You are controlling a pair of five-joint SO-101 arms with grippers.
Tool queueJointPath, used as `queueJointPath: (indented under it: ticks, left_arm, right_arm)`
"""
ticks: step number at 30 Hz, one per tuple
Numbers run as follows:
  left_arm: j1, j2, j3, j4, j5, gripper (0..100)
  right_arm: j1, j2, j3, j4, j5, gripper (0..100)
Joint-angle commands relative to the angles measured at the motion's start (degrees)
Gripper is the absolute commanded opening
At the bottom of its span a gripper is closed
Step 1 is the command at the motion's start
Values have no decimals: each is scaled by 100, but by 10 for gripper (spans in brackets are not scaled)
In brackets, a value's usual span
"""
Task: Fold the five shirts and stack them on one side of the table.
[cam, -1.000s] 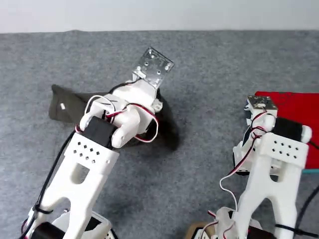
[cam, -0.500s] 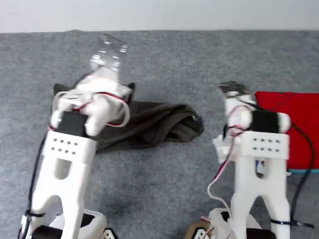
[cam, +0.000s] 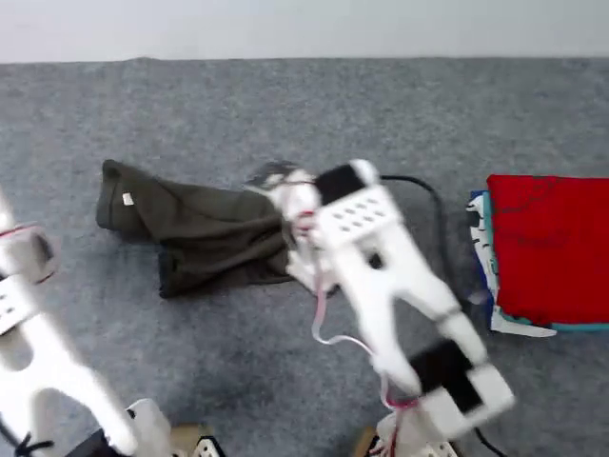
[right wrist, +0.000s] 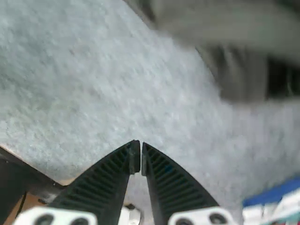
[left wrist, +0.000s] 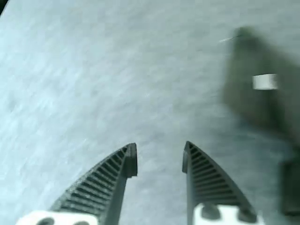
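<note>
My left pincer (left wrist: 159, 157) has pulled back off the crumpled dark olive cloth shirt (cam: 190, 228), tips apart. My right pincer (right wrist: 140, 150), pressed together and empty, has swung over to that shirt, so I judge its fold unfinished.

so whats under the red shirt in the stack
A blue edge, a white edge and a teal edge peek out from beneath the red shirt, so other folded cloth lies below. The red shirt covers the rest, so the layers cannot be counted.
</note>
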Motion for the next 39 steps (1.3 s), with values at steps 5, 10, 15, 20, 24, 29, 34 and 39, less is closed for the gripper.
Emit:
queueJointPath:
  ticks: [5, 10, 15, 20, 24, 29, 34, 39]
  left_arm:
    - [-1037, -193, 681, -765, -79, 166]
    - [-1301, -193, 796, -888, -79, 166]
    - [-1407, -202, 919, -914, -79, 166]
    - [-1407, -229, 1051, -914, -79, 166]
    - [-1407, -220, 1077, -914, -79, 166]
    - [-1380, -193, 1086, -914, -79, 166]
    - [-1371, -193, 1086, -914, -79, 166]
    - [-1371, -193, 1086, -914, -79, 166]
  right_arm:
    - [-945, 2246, -2840, 180, -44, 9]
    - [-1121, 3846, -4862, 171, -35, 9]
    - [-1042, 5481, -7147, 31, -26, 10]
    - [-734, 6976, -8949, -787, -18, 9]
    - [-295, 7292, -9204, -1516, -44, 9]
    - [-75, 6870, -9213, -1736, -53, 9]
    - [-224, 6343, -9204, -1622, -53, 9]
    - [-734, 6018, -9196, -673, -53, 9]
